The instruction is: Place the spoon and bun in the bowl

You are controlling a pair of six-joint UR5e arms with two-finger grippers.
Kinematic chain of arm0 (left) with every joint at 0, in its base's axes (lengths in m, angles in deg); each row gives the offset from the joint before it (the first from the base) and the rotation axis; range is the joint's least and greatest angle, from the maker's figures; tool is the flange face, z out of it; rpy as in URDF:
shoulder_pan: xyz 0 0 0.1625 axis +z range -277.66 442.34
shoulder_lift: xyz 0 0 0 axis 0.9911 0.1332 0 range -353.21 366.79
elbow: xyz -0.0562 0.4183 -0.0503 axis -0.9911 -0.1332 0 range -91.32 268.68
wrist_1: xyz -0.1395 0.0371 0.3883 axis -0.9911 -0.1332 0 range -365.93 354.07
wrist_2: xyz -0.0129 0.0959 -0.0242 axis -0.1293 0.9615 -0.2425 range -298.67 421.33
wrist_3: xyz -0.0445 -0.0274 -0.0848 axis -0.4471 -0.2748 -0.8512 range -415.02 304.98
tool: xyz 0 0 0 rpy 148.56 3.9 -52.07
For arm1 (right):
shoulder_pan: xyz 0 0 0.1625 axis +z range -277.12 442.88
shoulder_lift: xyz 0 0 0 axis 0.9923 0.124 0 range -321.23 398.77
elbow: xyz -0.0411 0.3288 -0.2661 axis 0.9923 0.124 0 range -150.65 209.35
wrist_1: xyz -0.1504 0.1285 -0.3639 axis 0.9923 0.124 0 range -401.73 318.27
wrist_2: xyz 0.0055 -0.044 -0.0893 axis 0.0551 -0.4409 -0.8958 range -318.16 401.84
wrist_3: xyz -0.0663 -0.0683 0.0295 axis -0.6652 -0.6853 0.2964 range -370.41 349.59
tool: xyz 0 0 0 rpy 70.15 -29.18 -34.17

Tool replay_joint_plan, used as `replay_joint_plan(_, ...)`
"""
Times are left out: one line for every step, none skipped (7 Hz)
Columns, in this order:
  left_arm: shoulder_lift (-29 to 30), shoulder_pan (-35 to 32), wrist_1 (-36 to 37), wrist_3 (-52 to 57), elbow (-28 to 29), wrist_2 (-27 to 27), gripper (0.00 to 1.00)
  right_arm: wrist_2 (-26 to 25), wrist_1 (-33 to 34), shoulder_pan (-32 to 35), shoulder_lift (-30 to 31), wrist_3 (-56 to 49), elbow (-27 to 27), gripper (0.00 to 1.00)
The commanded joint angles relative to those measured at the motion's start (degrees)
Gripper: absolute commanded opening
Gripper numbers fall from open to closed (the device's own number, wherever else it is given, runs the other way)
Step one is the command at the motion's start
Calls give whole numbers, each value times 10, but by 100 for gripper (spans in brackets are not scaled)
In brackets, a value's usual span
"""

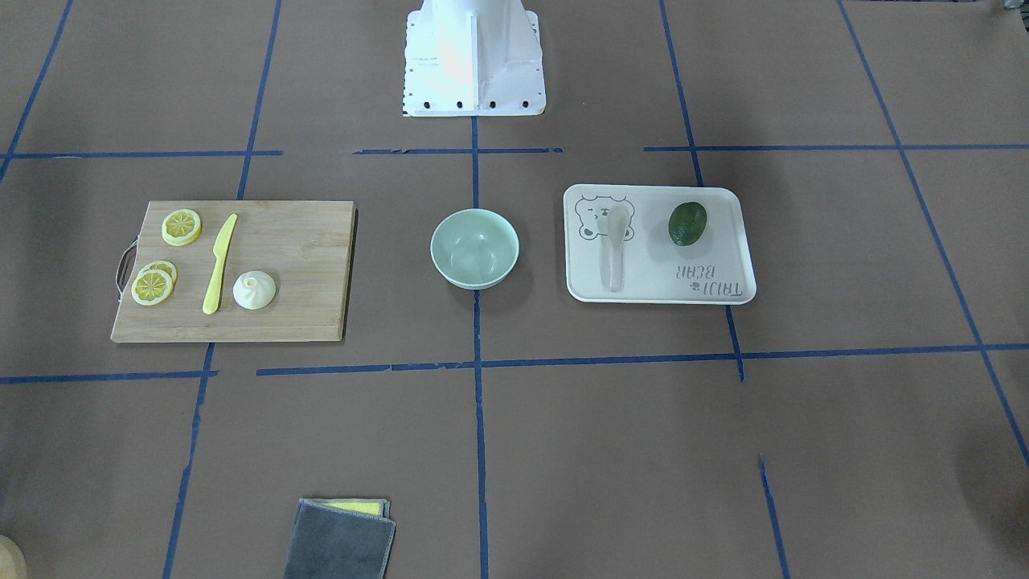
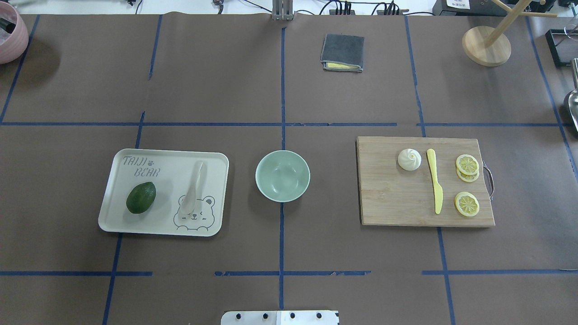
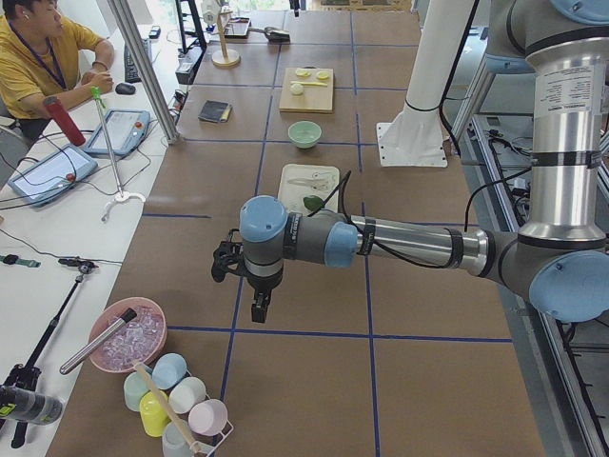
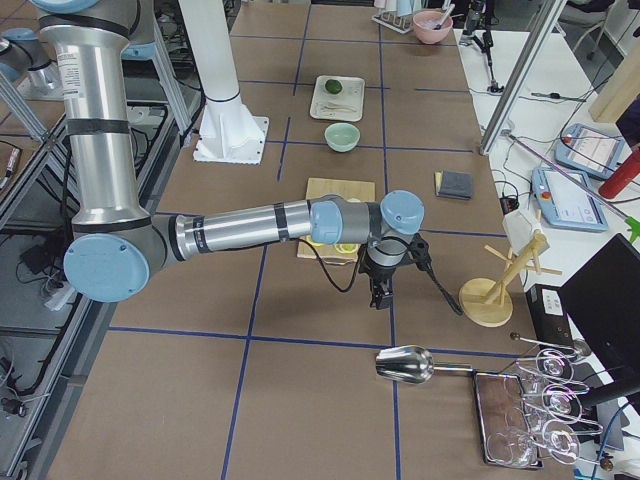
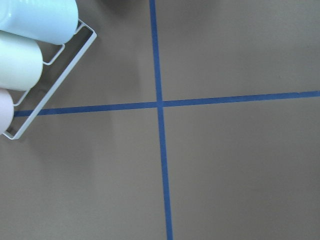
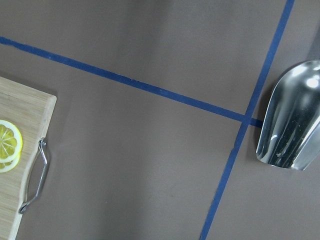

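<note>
The pale spoon point(image 1: 615, 245) lies on a cream tray point(image 1: 723, 289), also in the overhead view point(image 2: 194, 187). The white bun point(image 1: 254, 289) sits on a wooden cutting board point(image 1: 305, 265), also in the overhead view point(image 2: 409, 159). The mint-green bowl point(image 1: 474, 248) stands between them, with nothing in it point(image 2: 282, 176). My left gripper point(image 3: 259, 307) hangs over bare table far from the tray, shown only in the left side view. My right gripper point(image 4: 380, 295) hangs beyond the board's handle end, shown only in the two side views. I cannot tell if either is open or shut.
An avocado point(image 2: 141, 197) lies on the tray. A yellow knife point(image 2: 435, 180) and lemon slices point(image 2: 467, 204) lie on the board. A grey cloth point(image 2: 342, 53), a wooden stand point(image 2: 486, 45), a metal scoop point(image 6: 291, 117) and a cup rack point(image 5: 30, 65) are around the edges.
</note>
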Motion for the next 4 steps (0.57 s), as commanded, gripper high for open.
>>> replay_joint_plan(0,2,-24,8,3,1,100,0,0,0,0,0,-2,100)
replay_joint_plan(2,3,-24,8,-8,-3,100,1,0,0,0,0,-3,100)
replay_joint_plan(7,6,-25,1,2,2,100,1,0,0,2,0,-5,100)
replay_joint_plan(7,6,-26,1,-12,-33,100,1,0,0,2,1,-5,100)
